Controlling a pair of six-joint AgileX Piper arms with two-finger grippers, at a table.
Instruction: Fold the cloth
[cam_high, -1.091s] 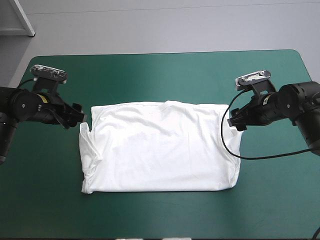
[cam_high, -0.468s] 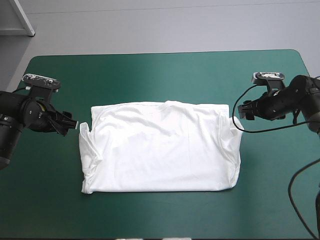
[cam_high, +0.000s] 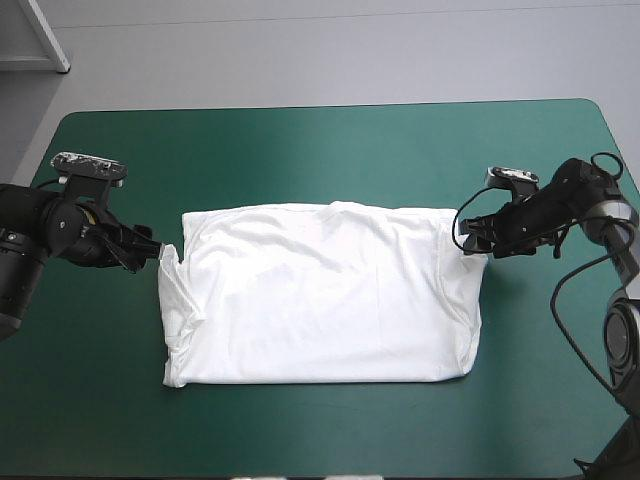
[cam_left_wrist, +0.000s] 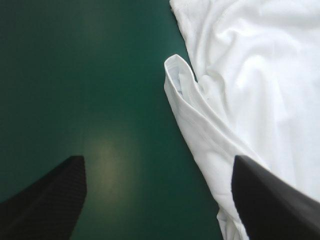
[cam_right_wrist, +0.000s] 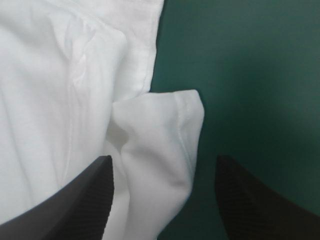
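Flanking the T-shirt (cam_high: 320, 300), left gripper (cam_high: 150, 252) and right gripper (cam_high: 470, 238) gape

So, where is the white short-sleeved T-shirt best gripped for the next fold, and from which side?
Probably by its sleeve flaps. The white short-sleeved T-shirt lies flat, with a left sleeve flap and a right sleeve flap sticking out past its short sides. The open left gripper and right gripper face them, so come in from the outer sides.
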